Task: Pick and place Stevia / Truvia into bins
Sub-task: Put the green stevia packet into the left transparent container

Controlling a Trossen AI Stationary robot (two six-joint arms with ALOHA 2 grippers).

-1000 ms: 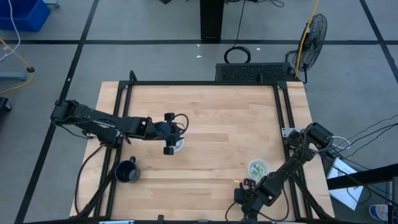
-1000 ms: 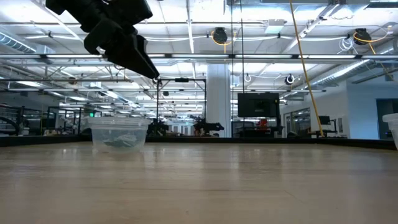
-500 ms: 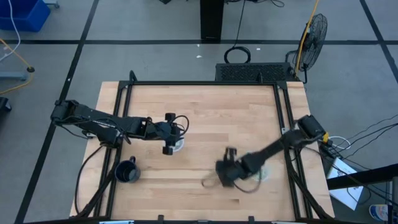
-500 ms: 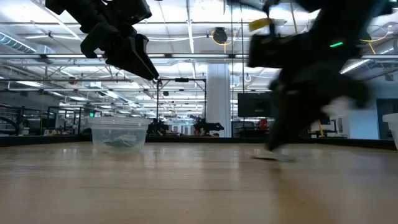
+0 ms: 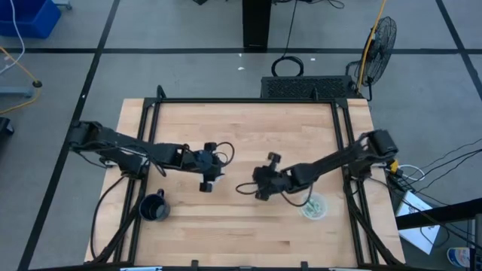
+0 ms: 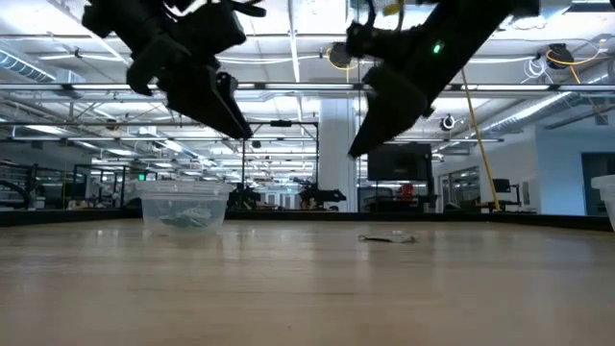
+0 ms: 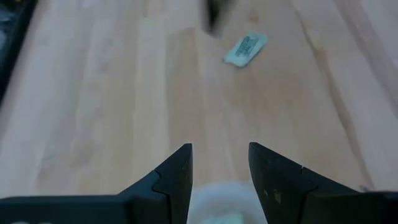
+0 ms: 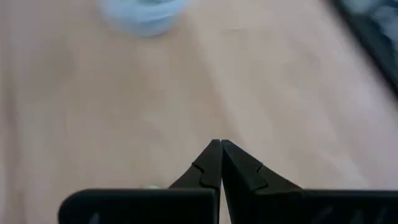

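Now, packet (image 7: 245, 48): one green and white packet lies flat on the table (image 5: 248, 143), between the two arms.
Cups: one (image 5: 216, 175) under the left gripper (image 5: 205, 181), one (image 5: 313, 205) near the right edge.
Left gripper: fingers spread apart, nothing in them.
Right gripper (image 5: 257, 193): fingers pressed together, up above the table.

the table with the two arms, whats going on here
Two robot arms are sorting sweetener sachets into clear cups. The left gripper hangs open over one cup, which holds sachets. The right gripper is shut, with nothing visible between its fingers, above the middle of the table. One sachet lies loose on the wood near it. The second cup, also holding sachets, stands on the right side. A black mug sits untouched near the left front.
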